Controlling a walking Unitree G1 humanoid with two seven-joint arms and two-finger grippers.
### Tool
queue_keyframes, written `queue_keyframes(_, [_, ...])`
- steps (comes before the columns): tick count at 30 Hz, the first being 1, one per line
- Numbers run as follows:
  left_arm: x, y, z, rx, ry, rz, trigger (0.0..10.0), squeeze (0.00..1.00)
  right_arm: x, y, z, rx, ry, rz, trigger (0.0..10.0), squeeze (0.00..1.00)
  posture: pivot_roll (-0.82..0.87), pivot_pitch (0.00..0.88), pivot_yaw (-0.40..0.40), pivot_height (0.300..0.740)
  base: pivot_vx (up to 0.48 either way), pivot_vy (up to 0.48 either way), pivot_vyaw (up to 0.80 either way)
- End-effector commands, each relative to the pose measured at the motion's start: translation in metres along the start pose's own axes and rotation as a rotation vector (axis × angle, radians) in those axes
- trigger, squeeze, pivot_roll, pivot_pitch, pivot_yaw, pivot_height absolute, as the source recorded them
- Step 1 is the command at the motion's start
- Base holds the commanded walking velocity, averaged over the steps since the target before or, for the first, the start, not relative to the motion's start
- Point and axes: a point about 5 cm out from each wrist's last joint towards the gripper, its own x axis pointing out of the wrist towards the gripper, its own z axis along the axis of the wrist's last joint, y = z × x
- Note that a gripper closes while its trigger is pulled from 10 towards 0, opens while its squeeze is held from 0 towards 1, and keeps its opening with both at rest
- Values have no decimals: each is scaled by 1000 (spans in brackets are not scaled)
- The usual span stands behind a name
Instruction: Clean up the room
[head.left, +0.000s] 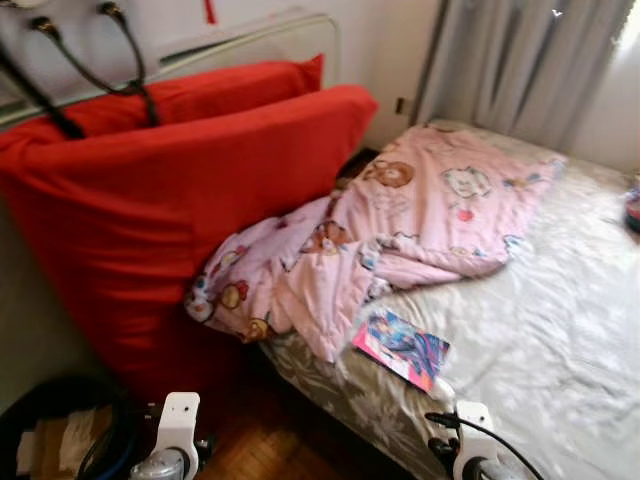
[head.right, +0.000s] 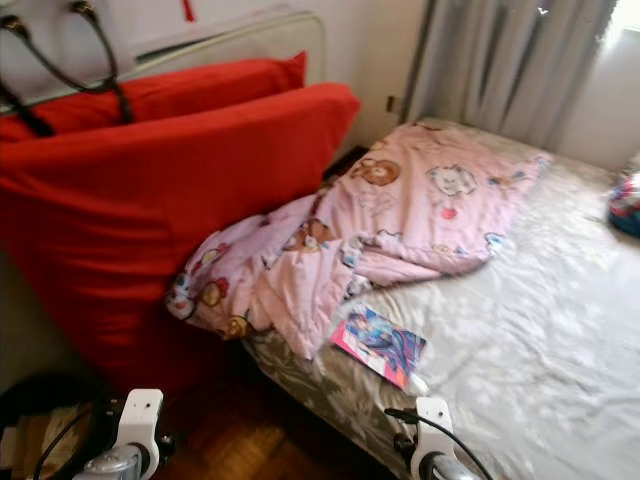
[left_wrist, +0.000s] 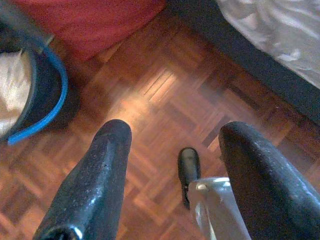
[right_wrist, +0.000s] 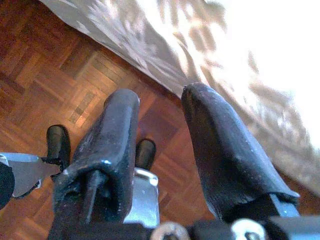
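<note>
While crumpled, blanket beyond end effectors.

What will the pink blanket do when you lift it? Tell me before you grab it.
The pink blanket lies crumpled in soft folds, so it will probably go floppy and sag. It looks quilted, so likely light but bulky. One end hangs off the bed against the red cushion, so it may drag.

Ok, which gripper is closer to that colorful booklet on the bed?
Right. The right gripper hangs by the bed edge, just below the booklet; the left gripper hangs farther off over the floor.
</note>
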Motion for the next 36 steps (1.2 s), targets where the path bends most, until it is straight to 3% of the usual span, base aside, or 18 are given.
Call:
queue_keyframes(1, [0, 2, -2, -17, 10, 13, 10000, 0, 0, 1, 1, 16, -1, -2, 10000, 0, 96, 0, -56, 740, 255, 0, 0])
queue_keyframes(20, [-1, 1, -3, -23, -7, 14, 10000, 0, 0, 0, 0, 27, -16, -11, 10000, 0, 87, 0, -55, 740, 250, 0, 0])
queue_keyframes(28, [-4, 0, 2, -46, -154, -26, 10000, 0, -2, 1, -1, 111, -112, -14, 10000, 0, 51, 0, -41, 740, 0, 0, 0])
queue_keyframes(31, [-7, -4, 1, -133, -221, -50, 10000, 0, -4, -3, -1, 95, -168, -23, 10000, 0, 46, 0, -56, 740, 0, 0, 0])
queue_keyframes(36, [-9, -11, -4, -172, -258, -67, 10000, 0, -7, -9, -6, 128, -218, -54, 10000, 0, 69, 0, -84, 740, 0, 0, 0])
